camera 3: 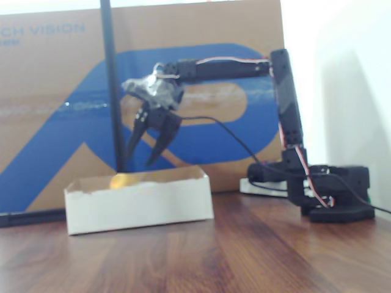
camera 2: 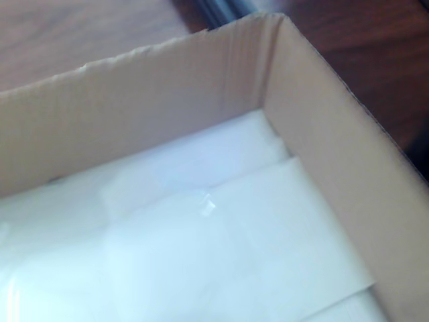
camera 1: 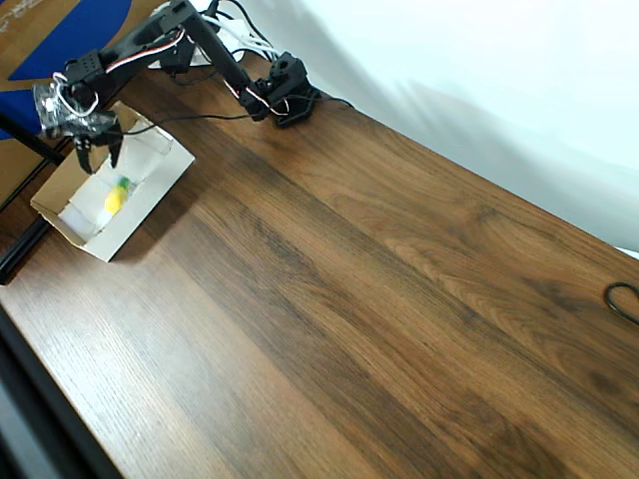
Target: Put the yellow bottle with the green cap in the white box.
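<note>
Yellow bottle with the green cap dropping into white box, below spread, empty pincer.

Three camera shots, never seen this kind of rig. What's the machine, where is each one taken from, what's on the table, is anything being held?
The machine is a small black robot arm bolted to a wooden table. Its hand has two fingers, spread open and holding nothing.

One picture looks down from above, one looks across the table from the side, and one comes from a camera riding on the arm's wrist.

On the table stands a shallow white box. In the overhead view a small yellow bottle with a green cap is falling into it, just below the hand. From the side, the hand hangs above the box. The wrist camera looks into a corner of the box, at its brown wall and white lining.

Behind stands a brown-and-blue cardboard sheet.
</note>
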You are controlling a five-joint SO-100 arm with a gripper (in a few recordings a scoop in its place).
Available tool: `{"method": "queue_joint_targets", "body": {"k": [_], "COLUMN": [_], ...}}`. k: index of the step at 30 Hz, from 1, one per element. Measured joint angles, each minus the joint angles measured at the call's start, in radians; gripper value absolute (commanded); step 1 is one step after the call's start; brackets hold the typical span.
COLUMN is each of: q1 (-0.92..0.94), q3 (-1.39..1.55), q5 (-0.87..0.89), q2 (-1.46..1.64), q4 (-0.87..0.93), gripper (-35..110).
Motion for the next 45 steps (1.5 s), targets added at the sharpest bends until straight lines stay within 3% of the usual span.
{"method": "queue_joint_targets", "body": {"k": [3, 7, 14, 35, 45], "q1": [0.006, 0.031, 0.015, -0.318, -0.308], "q3": [0.021, 0.040, 0.222, 1.108, 1.522], "q5": [0.000, 0.017, 0.017, -0.098, -0.149], "q2": [0.044, 0.087, 0.270, 1.542, 1.888], "q4": [0.000, -0.014, -0.031, -0.095, 0.075], "gripper": [15, 0, 0, 0, 0]}}
